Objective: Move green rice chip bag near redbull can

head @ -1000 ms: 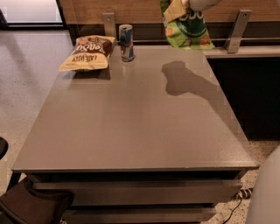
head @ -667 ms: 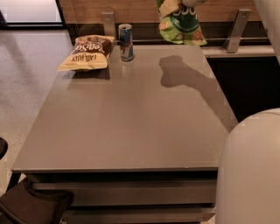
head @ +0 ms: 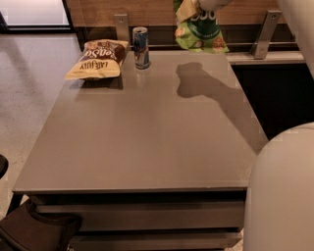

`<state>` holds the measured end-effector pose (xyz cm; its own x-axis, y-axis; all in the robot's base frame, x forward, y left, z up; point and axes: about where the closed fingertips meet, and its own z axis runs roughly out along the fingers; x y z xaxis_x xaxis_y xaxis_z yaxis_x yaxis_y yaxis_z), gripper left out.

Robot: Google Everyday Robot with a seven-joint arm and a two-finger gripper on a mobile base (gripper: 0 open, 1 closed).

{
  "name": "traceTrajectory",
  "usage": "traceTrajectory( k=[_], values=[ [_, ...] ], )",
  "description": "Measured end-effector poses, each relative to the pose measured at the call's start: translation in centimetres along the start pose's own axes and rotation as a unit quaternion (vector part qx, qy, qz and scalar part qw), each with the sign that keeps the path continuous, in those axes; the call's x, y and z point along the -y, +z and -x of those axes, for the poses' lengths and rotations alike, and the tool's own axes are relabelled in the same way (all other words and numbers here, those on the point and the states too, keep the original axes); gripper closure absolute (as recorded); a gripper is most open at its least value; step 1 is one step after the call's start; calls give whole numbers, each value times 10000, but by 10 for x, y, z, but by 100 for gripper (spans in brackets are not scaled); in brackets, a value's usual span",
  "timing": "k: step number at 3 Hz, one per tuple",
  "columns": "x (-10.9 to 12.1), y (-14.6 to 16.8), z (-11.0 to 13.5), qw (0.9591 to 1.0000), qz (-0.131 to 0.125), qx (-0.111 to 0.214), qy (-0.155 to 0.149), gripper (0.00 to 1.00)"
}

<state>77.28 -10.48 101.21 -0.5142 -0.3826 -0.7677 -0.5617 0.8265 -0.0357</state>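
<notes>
As gripper [head: 206, 5] holds green rice chip bag [head: 202, 33] aloft, far right

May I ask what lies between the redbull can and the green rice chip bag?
Only bare table, in the camera view; the gripper at the top edge holds the green rice chip bag aloft.

Grey table [head: 147, 147] stands on pale speckled floor [head: 29, 88] before a wood-panelled wall [head: 152, 10].

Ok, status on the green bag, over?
Pincer at top edge, shut on green rice chip bag, held above table far side. Upright redbull can to its left. Nothing between them.
</notes>
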Motion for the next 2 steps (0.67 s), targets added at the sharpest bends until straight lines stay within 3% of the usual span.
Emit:
traceTrajectory(
  k=[1,2],
  values=[
    [-30,66,-11,9999,-101,-25,-44,100],
    [-53,109,-19,9998,-175,-15,-85,100]
  ],
)
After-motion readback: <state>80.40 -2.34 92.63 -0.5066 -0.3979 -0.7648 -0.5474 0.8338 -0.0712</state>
